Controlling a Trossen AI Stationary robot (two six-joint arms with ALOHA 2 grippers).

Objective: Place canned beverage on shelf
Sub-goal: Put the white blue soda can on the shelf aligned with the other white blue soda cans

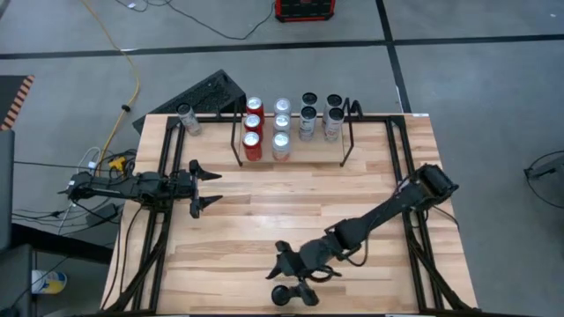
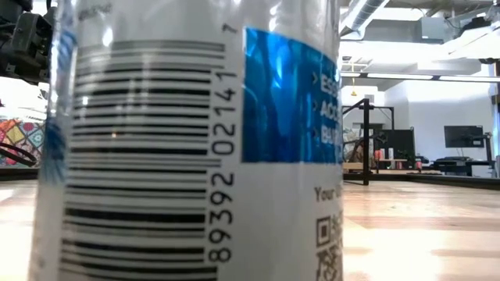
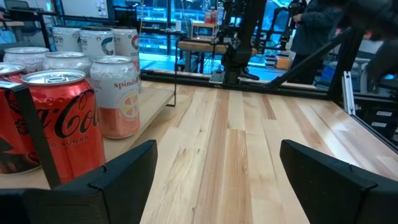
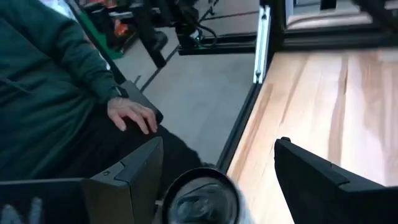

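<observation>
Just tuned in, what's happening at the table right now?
A wire shelf at the table's far edge already holds rows of cans. The right gripper hovers at the near edge, closed on a lone can. The left gripper waits open on the left, empty. A person's hand shows beyond the table edge.

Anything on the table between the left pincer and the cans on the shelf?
No. In the high view, only bare wood lies between the left pincer and the red cans on the shelf; the left wrist view shows the same.
</observation>
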